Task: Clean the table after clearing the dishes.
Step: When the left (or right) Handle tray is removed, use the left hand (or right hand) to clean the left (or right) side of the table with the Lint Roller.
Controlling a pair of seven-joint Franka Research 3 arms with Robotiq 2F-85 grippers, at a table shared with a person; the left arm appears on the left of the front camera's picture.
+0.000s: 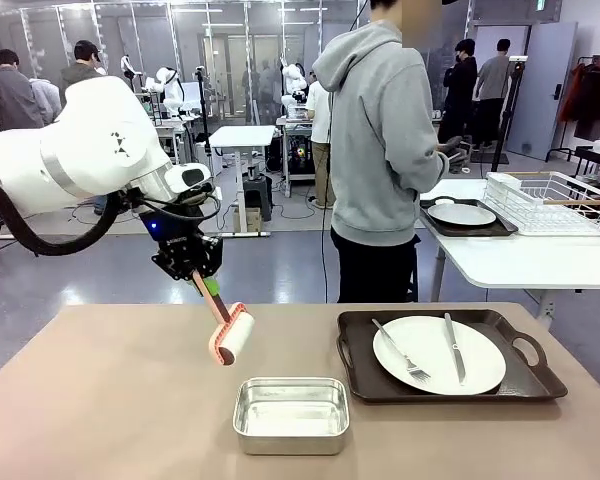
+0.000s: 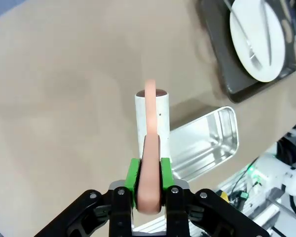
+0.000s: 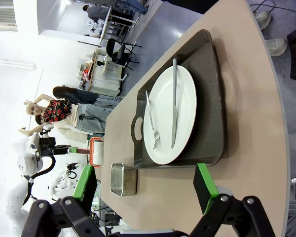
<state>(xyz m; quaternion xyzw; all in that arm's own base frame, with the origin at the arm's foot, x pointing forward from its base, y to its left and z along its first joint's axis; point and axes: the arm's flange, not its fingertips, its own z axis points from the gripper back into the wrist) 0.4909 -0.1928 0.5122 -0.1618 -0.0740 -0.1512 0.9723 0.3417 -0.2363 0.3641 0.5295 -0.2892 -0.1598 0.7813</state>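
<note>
Left gripper (image 2: 148, 180) clamps a lint roller (image 1: 230, 336) by its pink handle.
Its white cylinder tilts over the matte tan table (image 1: 100, 400) near a shiny steel pan (image 1: 291, 414); right gripper (image 3: 145, 182) gapes empty toward the round white plate (image 3: 163, 129) on its dark tray (image 3: 213, 98).

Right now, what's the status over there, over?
Left tool shut on lint roller handle, roll low over table. Right tool open, facing tray. Plate, fork, knife on tray, uncleared. Steel pan close by roller.
</note>
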